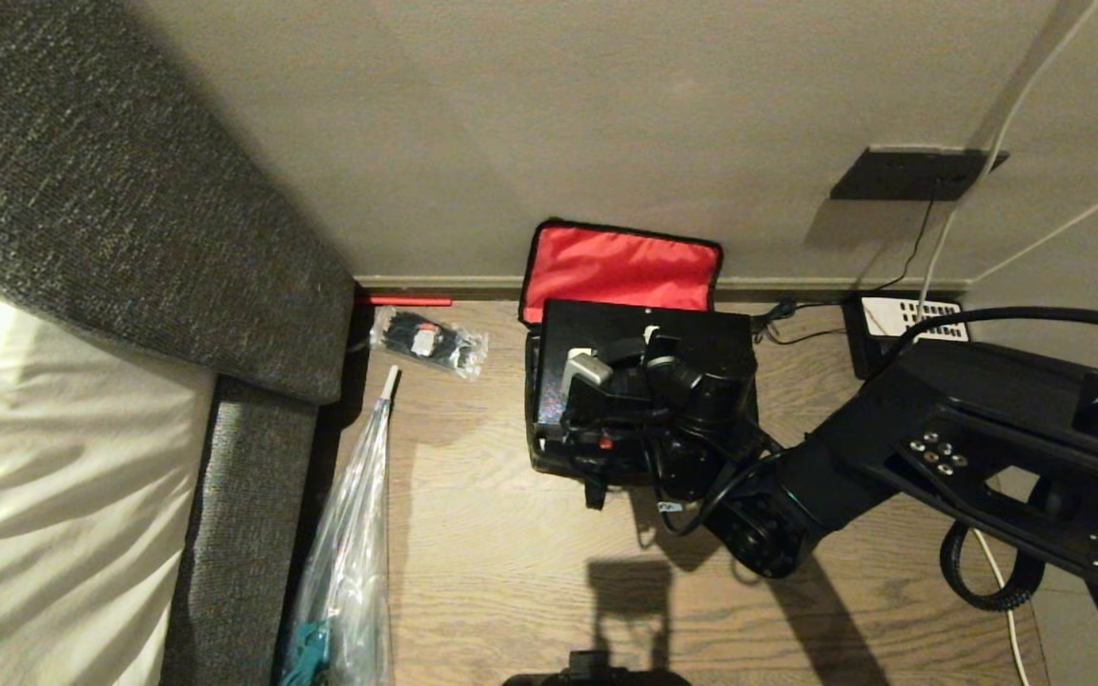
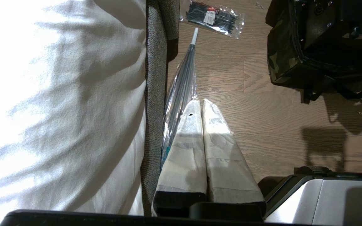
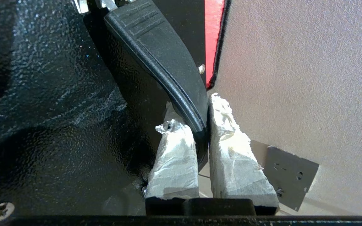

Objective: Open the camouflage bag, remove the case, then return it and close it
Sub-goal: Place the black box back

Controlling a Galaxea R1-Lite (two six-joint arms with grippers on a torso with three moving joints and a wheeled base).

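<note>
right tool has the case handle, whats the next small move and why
Probably lower the case further into the bag. The right tool is shut on the handle of the black case, which sits in the camouflage bag with the red-lined lid open against the wall.

Case (image 1: 644,333) in camouflage bag (image 1: 549,448) against wall, power strip (image 1: 902,319) to its right.

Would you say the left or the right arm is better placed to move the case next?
Right. The right gripper is shut on the case handle above the open camouflage bag. The left gripper hangs shut beside the sofa, well away.
</note>
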